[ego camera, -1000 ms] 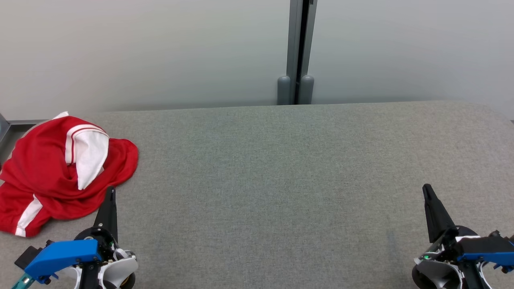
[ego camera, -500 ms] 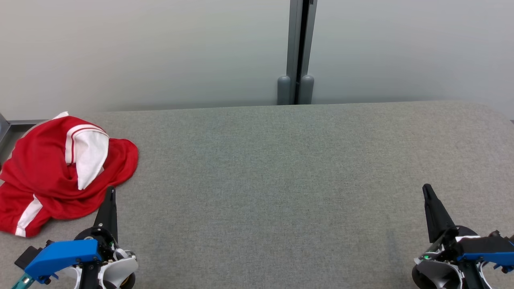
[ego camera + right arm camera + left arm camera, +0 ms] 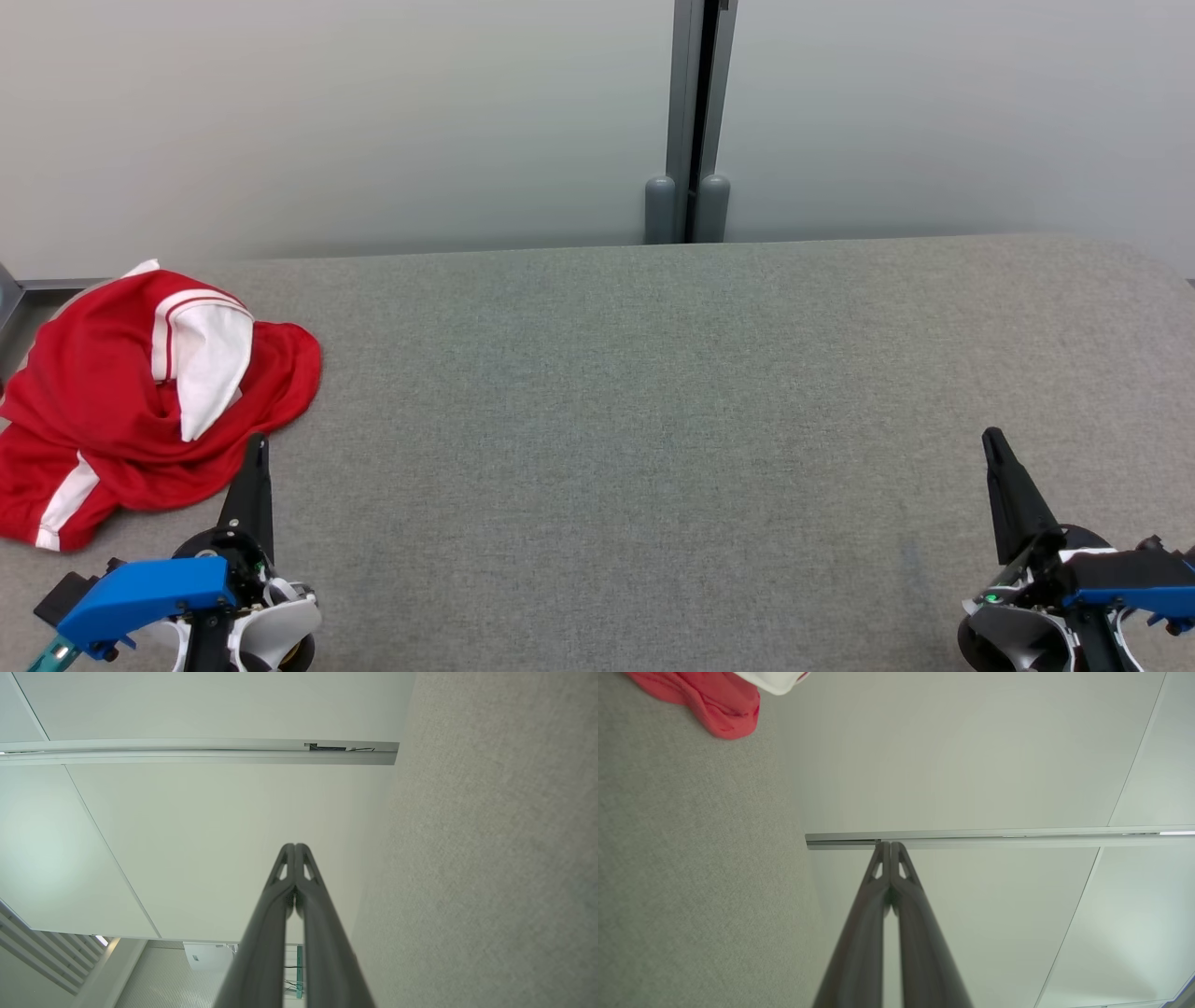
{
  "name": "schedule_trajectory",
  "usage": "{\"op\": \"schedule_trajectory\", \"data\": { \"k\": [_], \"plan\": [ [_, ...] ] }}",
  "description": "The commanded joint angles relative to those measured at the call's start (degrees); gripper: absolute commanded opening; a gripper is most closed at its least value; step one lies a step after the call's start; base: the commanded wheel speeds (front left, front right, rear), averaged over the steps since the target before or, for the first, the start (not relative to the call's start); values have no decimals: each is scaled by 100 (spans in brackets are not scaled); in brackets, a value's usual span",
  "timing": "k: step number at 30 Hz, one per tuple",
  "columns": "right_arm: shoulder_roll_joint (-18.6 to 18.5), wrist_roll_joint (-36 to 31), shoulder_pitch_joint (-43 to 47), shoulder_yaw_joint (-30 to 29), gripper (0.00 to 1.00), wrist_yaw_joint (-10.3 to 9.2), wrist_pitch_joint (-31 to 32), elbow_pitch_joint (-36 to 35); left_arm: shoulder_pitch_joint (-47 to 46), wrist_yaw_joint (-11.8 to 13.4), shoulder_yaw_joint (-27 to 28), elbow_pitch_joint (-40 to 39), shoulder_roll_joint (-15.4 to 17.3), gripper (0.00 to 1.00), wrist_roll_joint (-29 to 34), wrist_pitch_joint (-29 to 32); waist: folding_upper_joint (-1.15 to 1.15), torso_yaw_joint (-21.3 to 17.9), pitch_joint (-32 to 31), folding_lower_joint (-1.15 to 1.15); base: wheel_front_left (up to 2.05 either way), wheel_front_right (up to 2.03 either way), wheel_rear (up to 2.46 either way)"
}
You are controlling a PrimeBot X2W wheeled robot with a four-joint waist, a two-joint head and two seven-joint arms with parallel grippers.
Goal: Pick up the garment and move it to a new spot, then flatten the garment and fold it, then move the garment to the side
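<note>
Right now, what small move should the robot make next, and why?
Probably open the left gripper and ease it onto the red garment: that gripper is shut and empty, and the crumpled garment lies just beside its tip.

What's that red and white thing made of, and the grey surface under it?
The garment looks like soft matte knit cloth: it slumps in loose folds. The surface seems covered in grey woven fabric, with a fine speckled weave; what lies beneath is hidden.

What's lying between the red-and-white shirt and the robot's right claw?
Nothing. In the head view, the grey fabric-covered table lies bare from the crumpled red-and-white garment to the dark-fingered right gripper.
</note>
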Motion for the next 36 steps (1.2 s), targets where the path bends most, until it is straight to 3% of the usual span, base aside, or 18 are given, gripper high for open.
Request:
{"op": "schedule_trajectory", "data": {
  "k": [1,16,36],
  "plan": [
    [0,0,0,0,100,0,0,0,0,1,0,0,0,100,0,0,0,0,0,0,0,0,0],
    [24,-317,146,177,100,-7,-301,81,149,1,-97,-22,-22,100,357,-307,0,16,8,0,0,0,0],
    [10,-2087,144,364,100,-3,-795,-205,114,156,-297,-403,-9,100,2471,-800,0,51,12,0,0,0,0]
  ]
}}
